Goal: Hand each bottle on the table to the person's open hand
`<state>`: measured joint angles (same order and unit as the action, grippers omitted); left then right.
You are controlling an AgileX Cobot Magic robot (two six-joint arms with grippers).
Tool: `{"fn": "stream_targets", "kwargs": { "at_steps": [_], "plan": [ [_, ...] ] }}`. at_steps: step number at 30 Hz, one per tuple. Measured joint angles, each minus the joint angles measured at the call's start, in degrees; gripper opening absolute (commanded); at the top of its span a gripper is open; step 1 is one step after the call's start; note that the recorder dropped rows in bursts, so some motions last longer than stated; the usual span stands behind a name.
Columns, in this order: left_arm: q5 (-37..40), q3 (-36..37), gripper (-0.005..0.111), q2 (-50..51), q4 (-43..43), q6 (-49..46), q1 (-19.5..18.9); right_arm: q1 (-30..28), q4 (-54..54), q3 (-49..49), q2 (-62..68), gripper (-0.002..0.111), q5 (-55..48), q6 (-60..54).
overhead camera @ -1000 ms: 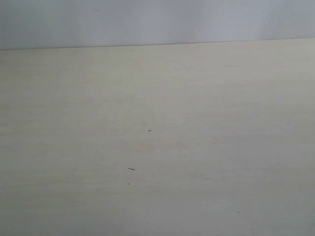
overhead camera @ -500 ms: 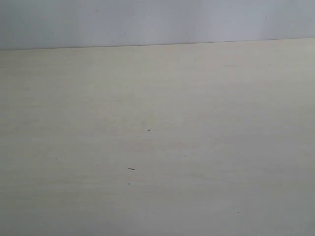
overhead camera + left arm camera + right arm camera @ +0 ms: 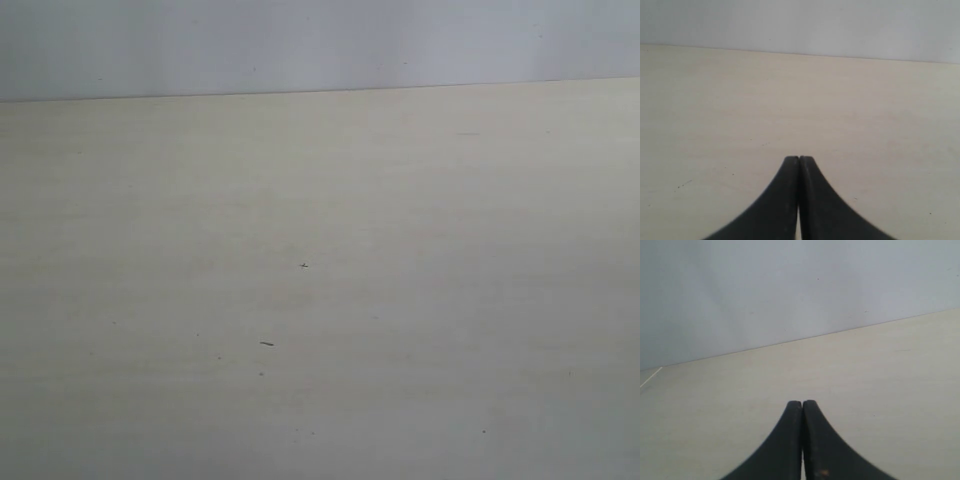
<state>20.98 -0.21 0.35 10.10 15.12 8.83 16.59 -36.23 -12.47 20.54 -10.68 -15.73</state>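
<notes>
Only the pale beige table (image 3: 400, 300) with a few tiny dark specks and the wall behind it fill the exterior view; neither arm shows there. No bottles and no person's hand appear in any view. In the left wrist view my left gripper (image 3: 799, 159) is shut, its two black fingers pressed together over bare table (image 3: 865, 110), holding nothing. My right gripper (image 3: 802, 403) in the right wrist view is likewise shut and empty above the table (image 3: 880, 370).
A plain grey-white wall (image 3: 300, 45) rises behind the table's far edge (image 3: 320, 91). That wall (image 3: 790, 290) also fills the upper half of the right wrist view.
</notes>
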Motion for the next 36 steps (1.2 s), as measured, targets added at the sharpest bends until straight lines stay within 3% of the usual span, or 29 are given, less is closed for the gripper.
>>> {"fn": "stream_targets", "kwargs": {
  "at_steps": [18,26,28,32,36],
  "plan": [
    [0.0,0.0,0.002,0.0,0.1,0.0,0.0,0.0,0.0,0.0,0.0,0.0,0.0,-0.2],
    [0.0,0.0,0.002,0.0,0.2,0.0,0.0,-0.1,3.4,0.0,-0.8,0.0,1.2,-7.3],
    [0.0,0.0,0.002,0.0,0.2,0.0,0.0,-2.7,6.1,0.0,-3.4,0.0,1.2,-9.0],
    [0.0,0.0,0.002,0.0,0.2,0.0,0.0,-12.9,8.6,0.0,-11.4,0.0,1.7,-9.5],
    [0.0,0.0,0.002,0.0,0.2,0.0,0.0,-15.5,12.2,0.0,-14.3,0.0,1.9,-9.5]
  ]
}}
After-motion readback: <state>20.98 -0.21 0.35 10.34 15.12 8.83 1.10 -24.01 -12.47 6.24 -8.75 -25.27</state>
